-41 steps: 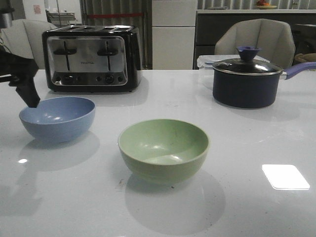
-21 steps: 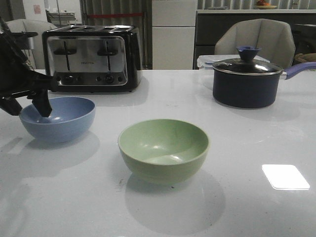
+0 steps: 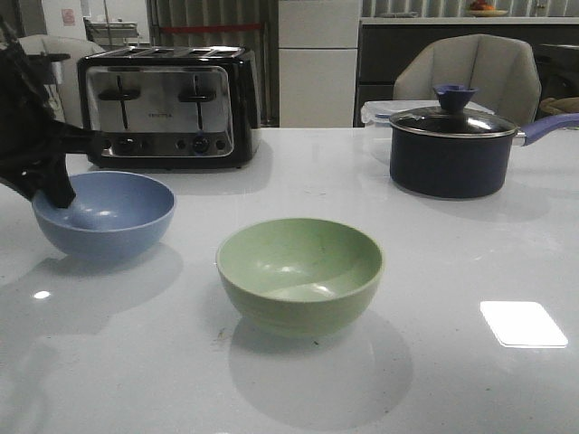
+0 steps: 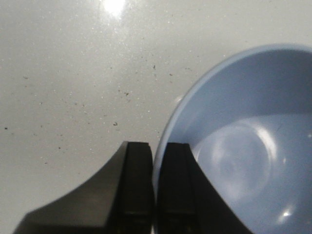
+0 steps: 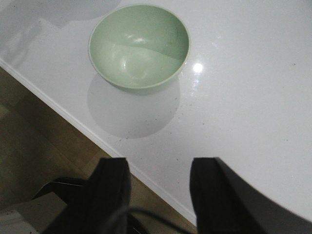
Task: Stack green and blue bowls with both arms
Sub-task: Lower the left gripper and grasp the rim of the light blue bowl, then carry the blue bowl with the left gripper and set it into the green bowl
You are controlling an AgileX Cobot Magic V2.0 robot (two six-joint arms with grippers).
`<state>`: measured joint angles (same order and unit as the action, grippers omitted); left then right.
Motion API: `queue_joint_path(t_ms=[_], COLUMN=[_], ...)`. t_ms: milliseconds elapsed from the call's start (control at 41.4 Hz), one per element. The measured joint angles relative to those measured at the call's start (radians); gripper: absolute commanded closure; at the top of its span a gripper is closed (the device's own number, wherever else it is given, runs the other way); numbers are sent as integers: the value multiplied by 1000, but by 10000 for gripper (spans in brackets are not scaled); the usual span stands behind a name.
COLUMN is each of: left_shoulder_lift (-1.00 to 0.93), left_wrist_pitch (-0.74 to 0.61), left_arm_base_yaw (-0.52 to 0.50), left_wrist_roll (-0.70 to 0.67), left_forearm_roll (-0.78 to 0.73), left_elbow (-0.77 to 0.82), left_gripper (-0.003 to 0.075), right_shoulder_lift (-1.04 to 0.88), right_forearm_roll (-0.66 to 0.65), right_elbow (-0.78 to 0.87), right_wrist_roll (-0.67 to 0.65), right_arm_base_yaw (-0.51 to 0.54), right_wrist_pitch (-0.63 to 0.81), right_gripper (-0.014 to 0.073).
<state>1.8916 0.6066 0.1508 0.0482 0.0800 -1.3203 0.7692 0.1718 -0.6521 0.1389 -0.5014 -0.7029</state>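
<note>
Front view: left hand (image 3: 56, 185) at blue bowl (image 3: 104, 215) near table's left edge, fingers pinched on its rim (1 inside, 1 outside, seen in left wrist view (image 4: 155, 187)). Green bowl (image 3: 299, 274) sits mid-table (image 3: 452, 271), toward front edge, well apart from blue bowl. Right hand (image 5: 158, 195) hangs over table's front edge, fingers spread wide, holding nothing; green bowl (image 5: 139, 45) beyond it. Toaster (image 3: 167, 106) and lidded pot (image 3: 452, 149) along back.

L gripper (image 3: 56, 192) at blue bowl (image 3: 107, 215) rim, one finger inside; green bowl (image 3: 299, 274) well apart, toaster (image 3: 167, 106) behind.
</note>
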Motion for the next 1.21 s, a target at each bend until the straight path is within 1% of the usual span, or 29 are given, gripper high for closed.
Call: queue_joint_path(t_ms=[169,314,387,628,870,1015,1208], left_shoulder_lift=[-61,-91,-92,-92,-76,-32,12], left_wrist_pitch=[104,169,193,245,245,245,251], left_arm_base_yaw=[16,65,89,213,347,393,414], left_wrist_roll=[1,21,26,132,156,156,156], left_forearm_roll=[0,5,16,129,171,172,174], left_elbow=[-98,-198,-218,-223,-223,-223,-223], left_gripper=[627,627,627,627,627,627,627], right_shoulder_lift=[0,0,0,0,0,0,0], right_forearm_roll=[0,0,0,0,0,-2,-2], right_elbow=[0,0,0,0,0,0,0], right_wrist_roll=[0,0,0,0,0,0,0], right_arm_base_yaw=[0,0,0,0,0,0,0], right_wrist_pitch=[-1,-1,-1,-1,-1,-1,-1], right_gripper=[178,178,178,178,178,178,178])
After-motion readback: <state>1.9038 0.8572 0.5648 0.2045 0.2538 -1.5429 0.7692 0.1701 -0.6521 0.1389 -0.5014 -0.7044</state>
